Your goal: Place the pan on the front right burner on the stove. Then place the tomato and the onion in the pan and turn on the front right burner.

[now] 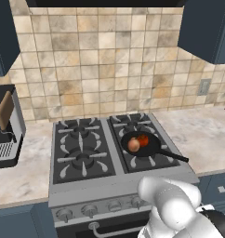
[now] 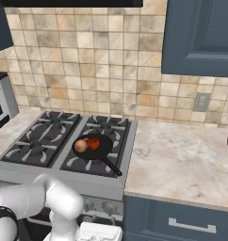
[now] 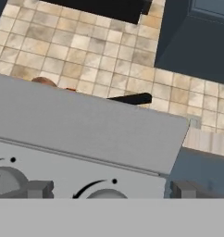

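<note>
Black pan seated on front right burner, tomato and onion contained; claw spread wide before a stove knob.

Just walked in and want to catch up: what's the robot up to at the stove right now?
The pan already sits on the front right burner of the stove, with the tomato and the onion inside it, side by side. Nothing is being held. The arm is down in front of the stove, and the hand view looks at the knobs on the front panel, the fingers close to them. Turning on the burner looks like what remains.
</note>
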You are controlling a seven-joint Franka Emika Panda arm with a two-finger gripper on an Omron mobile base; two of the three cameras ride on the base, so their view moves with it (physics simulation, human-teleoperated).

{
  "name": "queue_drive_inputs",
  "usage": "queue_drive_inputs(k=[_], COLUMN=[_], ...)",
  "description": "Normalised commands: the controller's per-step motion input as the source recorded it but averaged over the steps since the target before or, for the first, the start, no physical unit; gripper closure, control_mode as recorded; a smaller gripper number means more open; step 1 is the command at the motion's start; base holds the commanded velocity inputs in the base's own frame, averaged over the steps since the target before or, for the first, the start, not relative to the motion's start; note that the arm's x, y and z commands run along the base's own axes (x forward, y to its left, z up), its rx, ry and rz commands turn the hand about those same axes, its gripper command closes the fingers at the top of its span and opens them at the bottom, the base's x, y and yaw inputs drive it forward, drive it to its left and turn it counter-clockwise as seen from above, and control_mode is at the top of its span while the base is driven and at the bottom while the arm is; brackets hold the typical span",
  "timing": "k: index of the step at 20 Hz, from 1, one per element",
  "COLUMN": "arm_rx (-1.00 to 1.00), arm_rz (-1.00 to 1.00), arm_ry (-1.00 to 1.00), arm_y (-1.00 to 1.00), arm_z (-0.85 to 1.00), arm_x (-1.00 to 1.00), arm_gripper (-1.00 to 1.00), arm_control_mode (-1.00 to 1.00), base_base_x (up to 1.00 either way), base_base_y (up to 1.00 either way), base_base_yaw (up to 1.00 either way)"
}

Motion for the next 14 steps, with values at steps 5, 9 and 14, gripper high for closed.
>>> queue_drive_inputs(k=[5,9,14], arm_rx=[-0.02,-0.04,-0.06], arm_rz=[0.0,0.0,-0.01], arm_ry=[0.02,0.03,0.06], arm_y=[0.0,0.01,0.09], arm_z=[-0.33,-0.1,-0.03], arm_x=[0.09,0.15,0.27], arm_gripper=[-1.0,-1.0,-1.0], arm_control_mode=[-1.0,-1.0,-1.0], base_base_x=[0.0,0.0,0.0], base_base_y=[0.0,0.0,0.0], base_base_yaw=[0.0,0.0,0.0])
